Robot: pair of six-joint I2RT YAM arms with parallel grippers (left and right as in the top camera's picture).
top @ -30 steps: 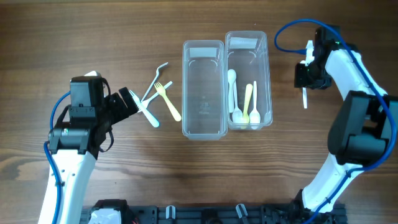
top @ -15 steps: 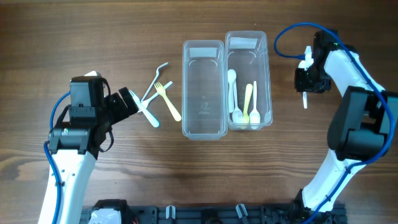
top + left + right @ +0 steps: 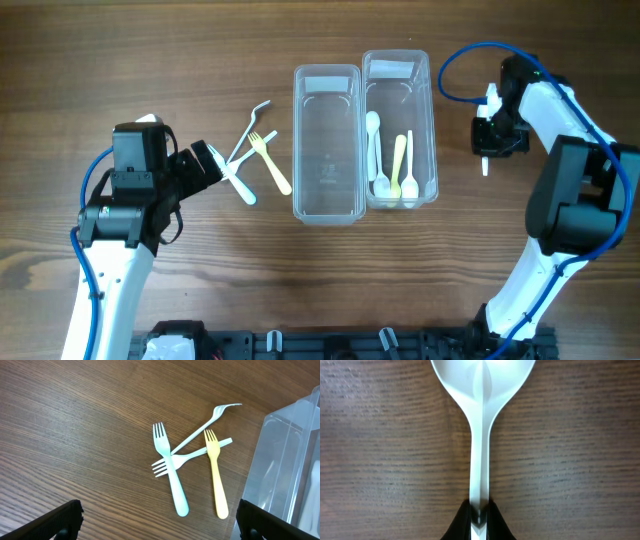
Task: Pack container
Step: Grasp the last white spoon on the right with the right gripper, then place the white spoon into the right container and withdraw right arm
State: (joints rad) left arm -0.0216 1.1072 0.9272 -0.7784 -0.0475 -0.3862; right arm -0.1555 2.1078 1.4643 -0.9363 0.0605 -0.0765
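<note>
Right jaws pinched shut on white spoon (image 3: 482,435) handle, bowl ahead of jaws (thin handle suits pinch). Spoon container (image 3: 431,130) beside jaws, likely destination. Left jaws spread wide, empty; forks (image 3: 171,467) ahead, unpacked

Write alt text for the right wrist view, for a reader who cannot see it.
The right gripper, at the bottom edge of the frame, is shut on the handle of a white spoon. The spoon's bowl points up and is partly cut off by the top edge. A dark wooden table fills the background.
</note>
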